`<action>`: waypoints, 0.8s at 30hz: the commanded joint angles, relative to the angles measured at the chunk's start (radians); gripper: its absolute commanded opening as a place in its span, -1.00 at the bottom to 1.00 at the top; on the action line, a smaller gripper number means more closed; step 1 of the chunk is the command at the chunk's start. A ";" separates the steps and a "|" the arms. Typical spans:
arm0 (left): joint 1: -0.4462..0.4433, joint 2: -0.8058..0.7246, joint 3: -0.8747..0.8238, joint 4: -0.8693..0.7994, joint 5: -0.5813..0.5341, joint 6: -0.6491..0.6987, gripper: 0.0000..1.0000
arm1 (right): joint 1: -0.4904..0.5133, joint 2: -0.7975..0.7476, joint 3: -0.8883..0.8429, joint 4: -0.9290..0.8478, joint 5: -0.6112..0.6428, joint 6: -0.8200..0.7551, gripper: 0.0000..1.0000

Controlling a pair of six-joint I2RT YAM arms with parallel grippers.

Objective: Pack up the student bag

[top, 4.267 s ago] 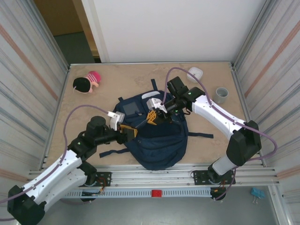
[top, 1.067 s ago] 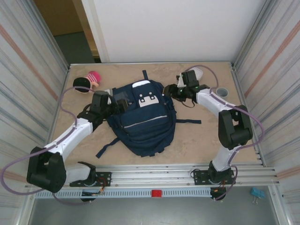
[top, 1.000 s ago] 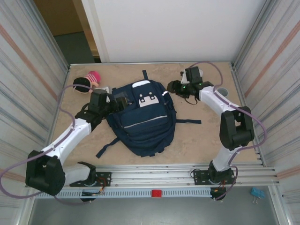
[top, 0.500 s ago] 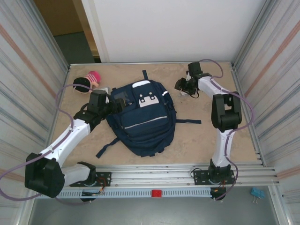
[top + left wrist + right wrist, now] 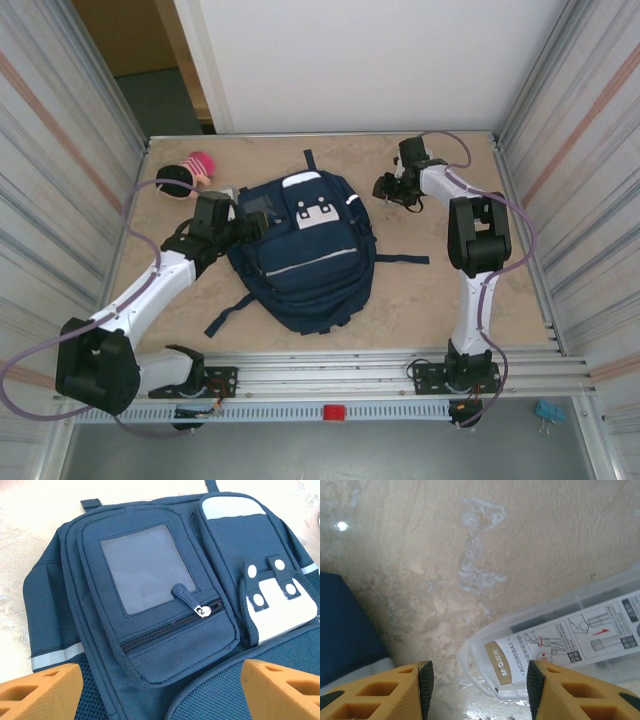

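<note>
The student bag [image 5: 305, 255] lies front-up in the middle of the surface, top toward the far edge, and its zips look closed. The right hand [image 5: 479, 667] hovers low by the far right corner. Its fingers are parted and hold nothing, and a corner of a clear plastic box [image 5: 555, 635] with a printed label sits just ahead of them.

The step appears to be picking up that box. It lies askew to the fingers, so the wrist should turn to span its narrow width and drop low enough to catch the slick walls squarely.

The left hand [image 5: 160, 667] is spread wide and empty over the bag's windowed front pocket [image 5: 150, 580]. It is well placed to work the zip pull [image 5: 184, 594] or pin the fabric.
</note>
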 commanded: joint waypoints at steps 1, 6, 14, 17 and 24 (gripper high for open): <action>0.005 -0.003 0.019 0.001 0.009 -0.003 0.65 | 0.003 -0.046 -0.049 -0.048 0.020 -0.048 0.07; 0.005 -0.031 0.006 -0.001 0.012 -0.008 0.65 | 0.003 -0.125 -0.132 -0.072 0.061 -0.065 0.07; 0.004 -0.079 -0.012 -0.012 0.011 -0.011 0.65 | -0.008 -0.217 -0.123 -0.176 0.194 0.014 0.16; 0.004 -0.085 -0.019 -0.005 0.009 -0.011 0.65 | -0.019 -0.182 -0.079 -0.185 0.215 0.113 0.25; 0.004 -0.084 0.000 -0.016 -0.001 0.004 0.66 | -0.003 -0.046 0.077 -0.219 0.224 0.243 0.37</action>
